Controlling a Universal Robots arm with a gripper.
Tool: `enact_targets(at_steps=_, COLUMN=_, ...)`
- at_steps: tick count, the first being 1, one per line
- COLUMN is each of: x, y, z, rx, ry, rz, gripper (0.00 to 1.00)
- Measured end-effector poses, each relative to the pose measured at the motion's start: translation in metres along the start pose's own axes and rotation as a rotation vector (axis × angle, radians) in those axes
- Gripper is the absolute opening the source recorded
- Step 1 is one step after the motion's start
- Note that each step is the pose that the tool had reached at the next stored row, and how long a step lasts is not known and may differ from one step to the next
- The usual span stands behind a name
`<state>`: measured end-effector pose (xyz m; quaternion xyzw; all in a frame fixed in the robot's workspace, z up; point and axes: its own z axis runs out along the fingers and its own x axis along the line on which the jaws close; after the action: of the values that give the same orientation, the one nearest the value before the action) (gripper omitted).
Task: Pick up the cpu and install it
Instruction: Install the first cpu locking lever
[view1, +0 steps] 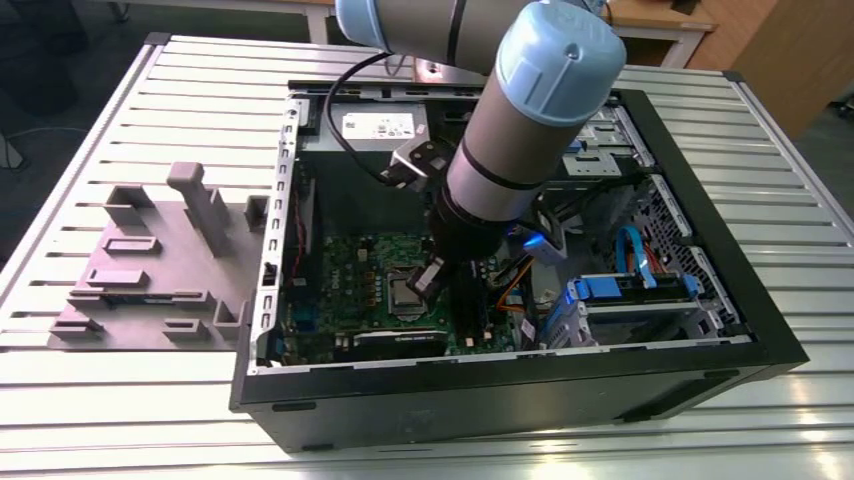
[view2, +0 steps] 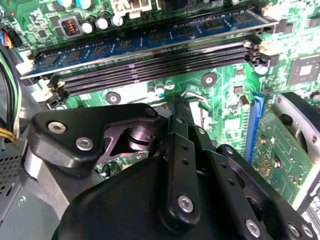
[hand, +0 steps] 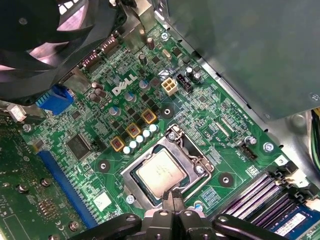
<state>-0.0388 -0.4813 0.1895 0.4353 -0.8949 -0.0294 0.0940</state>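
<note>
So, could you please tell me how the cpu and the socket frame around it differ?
The cpu is a small flat square with a plain matte silvery-grey top; the socket frame is larger, shinier, and open in the middle. The cpu lies inside the opening, while the socket frame surrounds it. Both are metallic and lie flat on the green motherboard, with the gripper close by the cpu.

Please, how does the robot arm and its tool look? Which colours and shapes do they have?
The arm is a thick silver-grey tube with light blue round caps at the joints. A black cable runs along its wrist. The tool is matte black, built of flat angular link plates joined by silver screws, narrowing to thin black fingertips.
</note>
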Motion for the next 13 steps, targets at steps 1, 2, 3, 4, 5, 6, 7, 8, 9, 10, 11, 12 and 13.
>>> enact_targets(at_steps=1, x=0.0000, y=0.0000, z=0.0000, rx=0.0000, ry=0.0000, rz=0.000, gripper=0.10)
enact_targets(at_steps=2, x=0.0000, y=0.0000, z=0.0000, rx=0.0000, ry=0.0000, rz=0.000, gripper=0.10)
enact_targets(at_steps=3, x=0.0002, y=-0.0001, z=0.0002, rx=-0.0002, ry=-0.0006, rz=0.000, gripper=0.10)
enact_targets(at_steps=4, x=0.0006, y=-0.0005, z=0.0004, rx=-0.0004, ry=-0.0008, rz=0.000, gripper=0.10)
enact_targets(at_steps=5, x=0.0012, y=-0.0010, z=0.0004, rx=-0.0004, ry=-0.0008, rz=0.000, gripper=0.10)
enact_targets(at_steps=6, x=0.0019, y=-0.0016, z=0.0003, rx=-0.0002, ry=-0.0005, rz=0.000, gripper=0.10)
enact_targets(at_steps=7, x=0.0025, y=-0.0020, z=0.0003, rx=0.0000, ry=-0.0003, rz=0.000, gripper=0.10)
enact_targets(at_steps=8, x=0.0031, y=-0.0025, z=0.0004, rx=-0.0002, ry=-0.0005, rz=0.000, gripper=0.10)
enact_targets(at_steps=9, x=0.0036, y=-0.0029, z=0.0004, rx=-0.0002, ry=-0.0005, rz=0.000, gripper=0.10)
enact_targets(at_steps=10, x=0.0042, y=-0.0034, z=0.0004, rx=-0.0001, ry=-0.0003, rz=0.000, gripper=0.10)
enact_targets(at_steps=11, x=0.0047, y=-0.0037, z=0.0005, rx=0.0000, ry=-0.0002, rz=0.000, gripper=0.10)
enact_targets(at_steps=12, x=0.0049, y=-0.0039, z=0.0006, rx=0.0000, ry=-0.0002, rz=0.000, gripper=0.10)
enact_targets(at_steps=13, x=0.0051, y=-0.0041, z=0.0008, rx=-0.0001, ry=-0.0002, rz=0.000, gripper=0.10)
